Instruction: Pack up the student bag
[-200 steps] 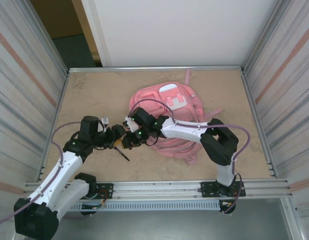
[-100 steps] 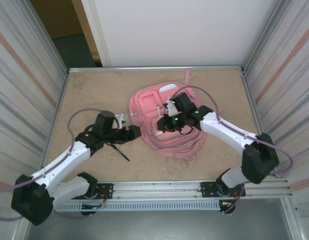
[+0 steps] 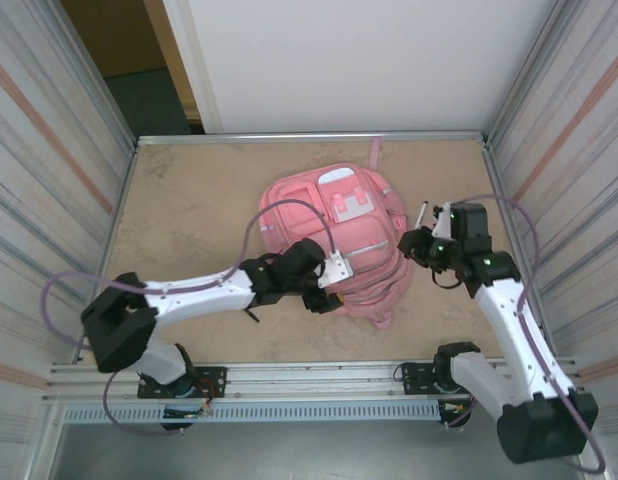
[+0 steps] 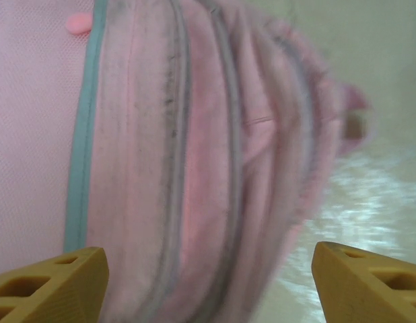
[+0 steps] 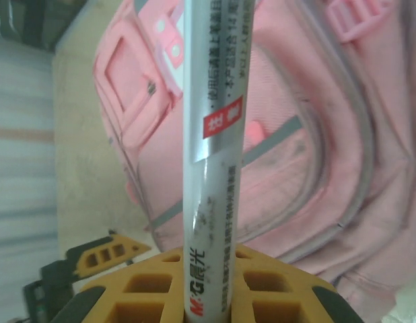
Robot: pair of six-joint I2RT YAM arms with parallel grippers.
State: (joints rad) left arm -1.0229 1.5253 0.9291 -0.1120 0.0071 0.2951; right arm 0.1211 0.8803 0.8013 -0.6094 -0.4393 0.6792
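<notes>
The bag (image 3: 341,215) lies flat around the middle of the table (image 3: 189,190), front pockets up, its top toward the far edge. At the bag's near-left edge sits the left gripper (image 3: 324,297). Its 2 orange fingers (image 4: 53,282) are spread wide with nothing between them, and the pink fabric and a pale zip stripe lie just beyond. Just off the bag's right side is the right gripper (image 3: 417,243), its jaws clamped tight on 1 white pen (image 5: 215,101) that sticks out well past the fingertips.
</notes>
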